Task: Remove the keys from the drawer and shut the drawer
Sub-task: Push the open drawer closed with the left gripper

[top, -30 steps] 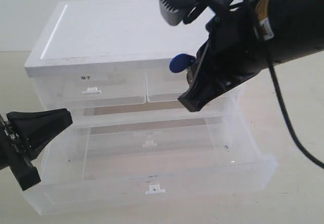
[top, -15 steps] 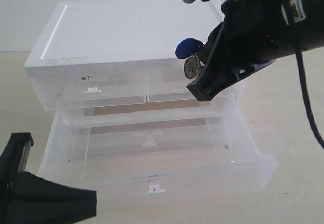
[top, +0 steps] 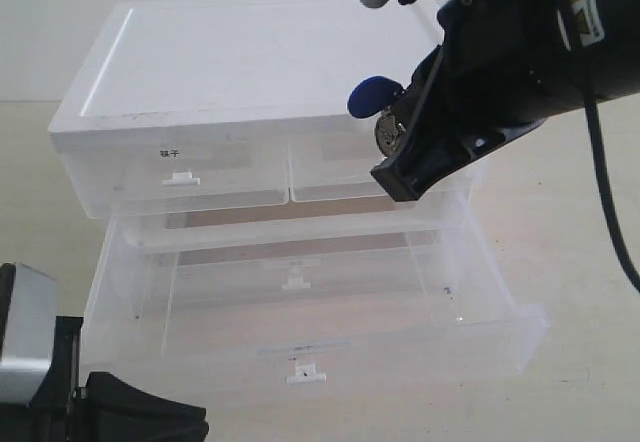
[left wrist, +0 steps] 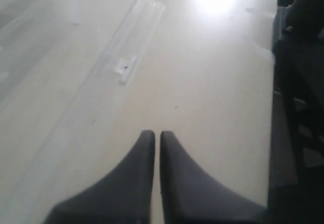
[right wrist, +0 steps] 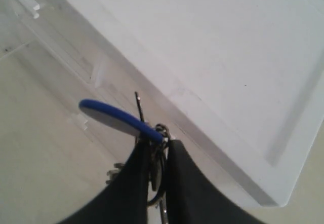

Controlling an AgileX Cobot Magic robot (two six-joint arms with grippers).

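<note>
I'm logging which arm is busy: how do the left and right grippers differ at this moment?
The right gripper is shut on the keys, while the left gripper is shut on nothing. The right gripper is raised near the top edge of the cabinet, while the left gripper sits low in front of the open drawer. Both are black, and both are closed.

Right gripper (top: 398,177): rises slightly, carrying the keys (top: 372,97) higher.
Left gripper (left wrist: 157,134): sinks toward the counter's (top: 590,262) near-left corner, before the drawer (top: 300,362).
</note>
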